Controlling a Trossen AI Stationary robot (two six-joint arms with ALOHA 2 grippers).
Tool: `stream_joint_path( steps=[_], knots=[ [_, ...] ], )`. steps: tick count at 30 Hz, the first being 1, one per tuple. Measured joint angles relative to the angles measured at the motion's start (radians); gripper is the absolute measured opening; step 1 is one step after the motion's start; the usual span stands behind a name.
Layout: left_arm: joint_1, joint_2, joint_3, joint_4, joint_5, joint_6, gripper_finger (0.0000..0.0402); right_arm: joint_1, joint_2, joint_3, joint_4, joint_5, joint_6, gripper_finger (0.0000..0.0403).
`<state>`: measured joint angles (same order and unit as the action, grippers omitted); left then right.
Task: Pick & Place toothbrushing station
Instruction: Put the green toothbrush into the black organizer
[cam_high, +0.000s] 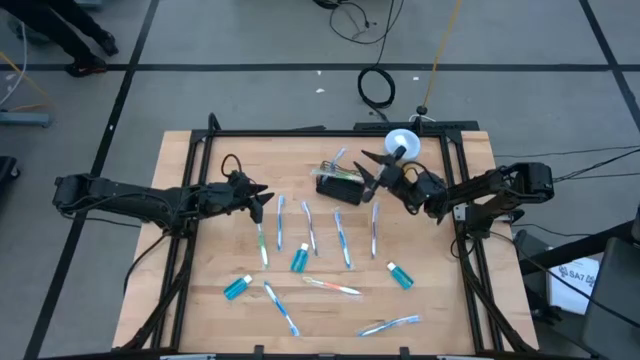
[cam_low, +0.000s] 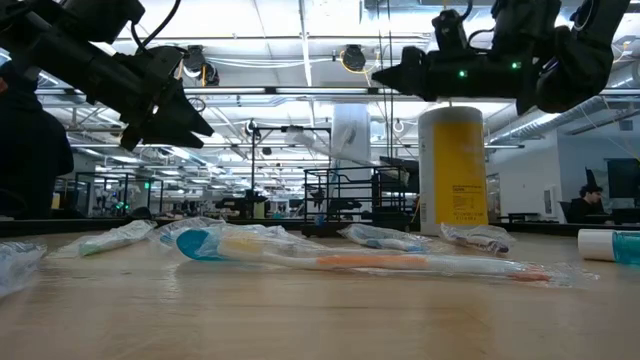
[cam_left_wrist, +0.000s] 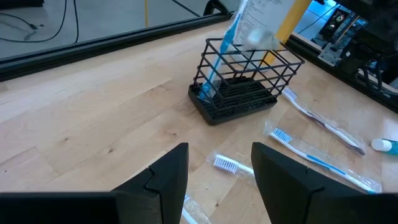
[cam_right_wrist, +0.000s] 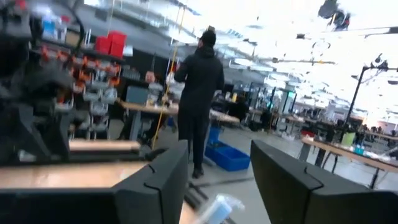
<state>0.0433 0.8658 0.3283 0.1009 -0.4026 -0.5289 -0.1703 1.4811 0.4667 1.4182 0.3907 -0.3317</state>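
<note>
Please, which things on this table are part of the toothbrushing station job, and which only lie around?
Part of the job:
- black wire basket with a wrapped toothbrush standing in it
- right gripper, above the basket
- left gripper
- loose wrapped toothbrushes

Lying around:
- small bottles of blue liquid
- yellow canister

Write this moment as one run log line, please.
left gripper: open, empty, above table | right gripper: open, beside wire basket | wrapped toothbrush: in basket

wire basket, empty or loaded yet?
Loaded. The left wrist view shows a wrapped blue toothbrush standing in the black wire basket, its top poking above the rim.
</note>
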Motion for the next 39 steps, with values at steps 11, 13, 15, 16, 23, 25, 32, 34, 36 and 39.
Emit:
stream_joint_path(
  steps=[11,13,15,16,23,25,32,34,36,39],
  knots=[
    [0.000,0.000,0.000,0.008,0.000,0.000,0.0180,0.001,-0.039,0.224,-0.513,-0.289,0.041,0.0198],
    [0.000,0.000,0.000,0.008,0.000,0.000,0.0179,0.002,-0.039,0.334,-0.792,-0.287,0.008,0.0208],
    [0.000,0.000,0.000,0.008,0.000,0.000,0.0180,0.002,-0.033,0.443,-1.061,-0.286,0.005,0.0215],
    [0.000,0.000,0.000,0.007,0.000,0.002,0.0180,0.000,-0.017,0.496,-1.159,-0.286,0.005,0.0216],
    [0.000,0.000,0.000,0.006,0.000,0.007,0.0180,-0.014,0.088,0.618,-1.340,-0.288,-0.018,0.0211],
    [0.000,0.000,0.000,0.006,0.000,0.004,0.0179,-0.020,0.125,0.618,-1.331,-0.287,-0.021,0.0211],
    [0.000,0.000,0.000,0.001,0.001,0.004,0.0179,-0.021,0.207,0.617,-1.244,-0.283,-0.037,0.0210],
    [0.000,0.000,0.000,0.000,0.001,0.008,0.0180,-0.025,0.218,0.616,-1.217,-0.273,-0.052,0.0205],
    [0.000,0.000,0.000,-0.001,0.001,0.008,0.0179,-0.029,0.224,0.616,-1.181,-0.221,-0.052,0.0194],
    [0.000,0.000,0.000,-0.001,0.001,0.010,0.0179,-0.047,0.223,0.616,-1.171,-0.178,-0.057,0.0168]
  ],
)
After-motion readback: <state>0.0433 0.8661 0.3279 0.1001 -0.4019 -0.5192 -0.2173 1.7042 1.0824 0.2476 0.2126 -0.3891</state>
